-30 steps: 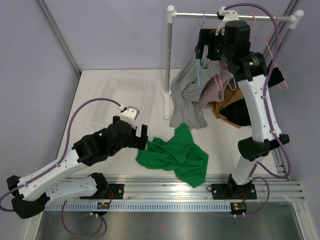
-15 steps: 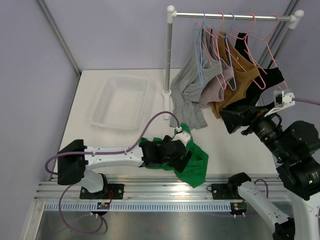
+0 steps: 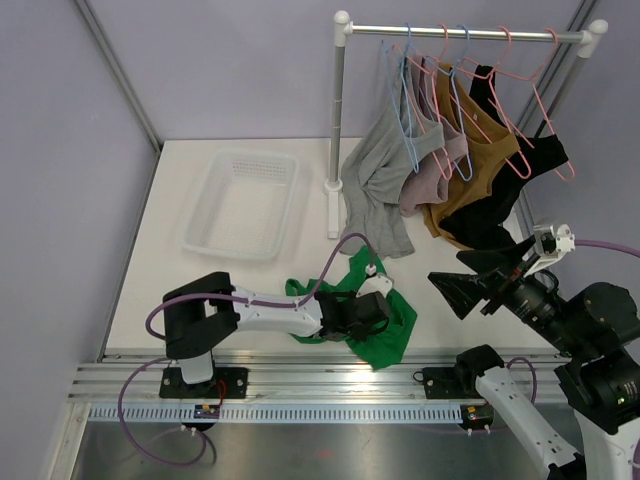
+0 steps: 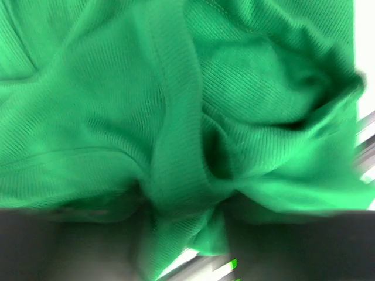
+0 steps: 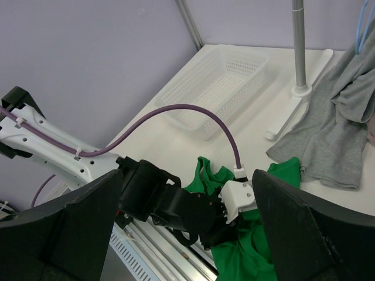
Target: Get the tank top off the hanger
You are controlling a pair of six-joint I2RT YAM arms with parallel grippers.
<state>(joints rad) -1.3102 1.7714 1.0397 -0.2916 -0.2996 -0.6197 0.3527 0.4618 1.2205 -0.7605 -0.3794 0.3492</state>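
Pressing down into the green tank top [image 3: 392, 336], our left gripper [image 3: 362, 314] sits low over the table [image 3: 150, 290], close to its near edge. From the left wrist camera, ribbed green cloth fills nearly the whole frame. A thick hemmed fold runs down between the two dark fingers [image 4: 58, 246]. That picture is blurred, so we cannot tell whether the jaws are clamped on the fold or only standing around it.

We see the green tank top lying crumpled on the table, off any hanger, between the two arm bases and in front of the rack [image 3: 339, 120]. A purple cable [image 3: 330, 250] arcs over it to the left wrist.

Our right gripper [image 3: 447, 268] hangs in the air to the right of the green top. Its jaws are spread wide with nothing between them, and it points back toward the left arm.

Farther out, a grey tank top [image 3: 375, 190] droops from the rack down to the table, its lower edge close to the green one. Beside it, mauve, mustard and black tops hang on pink and blue hangers [image 3: 520, 110]. A white basket [image 3: 212, 220] rests on the table left of the rack's post.
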